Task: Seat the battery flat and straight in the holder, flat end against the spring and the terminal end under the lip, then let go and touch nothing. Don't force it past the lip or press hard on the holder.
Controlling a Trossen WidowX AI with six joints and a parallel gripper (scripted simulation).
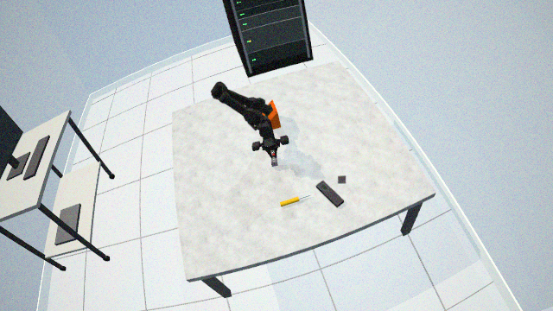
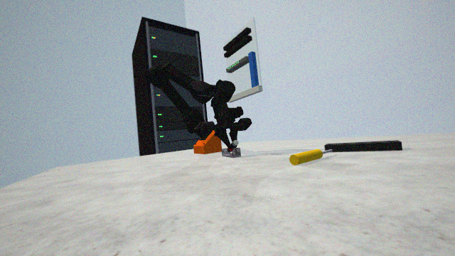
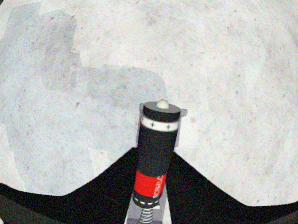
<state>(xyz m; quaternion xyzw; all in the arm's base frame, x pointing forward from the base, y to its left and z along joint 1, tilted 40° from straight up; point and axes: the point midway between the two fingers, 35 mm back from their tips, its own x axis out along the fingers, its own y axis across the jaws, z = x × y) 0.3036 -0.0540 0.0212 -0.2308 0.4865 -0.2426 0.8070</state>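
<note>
The battery [image 3: 156, 155] [image 2: 234, 143], black with a red band and a white plus-marked band, is between the gripper's fingers. My gripper [image 3: 152, 155] [image 1: 273, 155] is shut on it. The small grey translucent holder [image 2: 226, 153] [image 1: 275, 163] stands on the table directly under the battery, which hides most of it in the wrist view. The flat end is beside the coil spring [image 3: 146, 215] at the bottom of the wrist view. The terminal end points away and stands above the holder in the exterior view, so the battery looks tilted. Whether its flat end touches the spring cannot be told.
An orange block [image 1: 274, 116] [image 2: 207, 145] stands near the arm's base. A yellow-handled screwdriver [image 1: 289, 201] [image 2: 306, 156], a long black box [image 1: 330, 193] [image 2: 363, 146] and a small dark square [image 1: 341, 179] lie farther off on the table [image 1: 229, 216].
</note>
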